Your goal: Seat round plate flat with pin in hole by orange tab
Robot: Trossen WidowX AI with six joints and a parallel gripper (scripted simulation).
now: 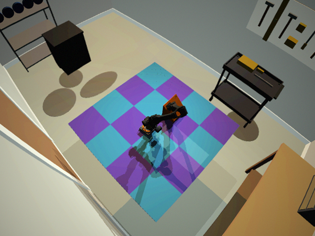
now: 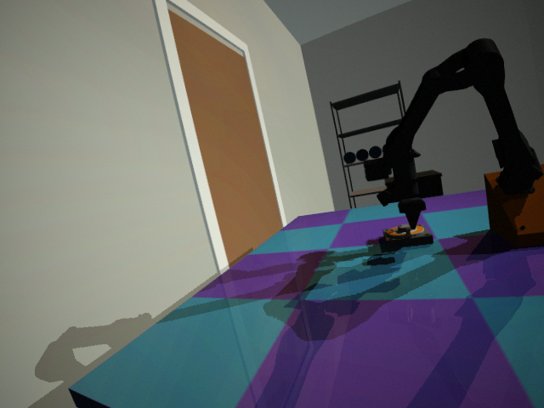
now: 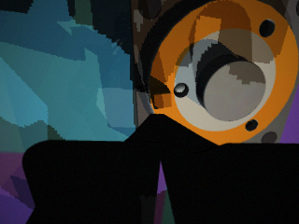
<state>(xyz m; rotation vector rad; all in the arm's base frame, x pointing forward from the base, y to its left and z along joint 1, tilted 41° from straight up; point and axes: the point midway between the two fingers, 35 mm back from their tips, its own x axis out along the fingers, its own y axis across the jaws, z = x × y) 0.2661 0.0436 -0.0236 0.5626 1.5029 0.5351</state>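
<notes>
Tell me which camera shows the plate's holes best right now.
Wrist view: the orange plate fills the upper right of it, with holes distinct around the grey post. The exterior view shows it small and edge-on; in the top view the arm covers most of it.
</notes>
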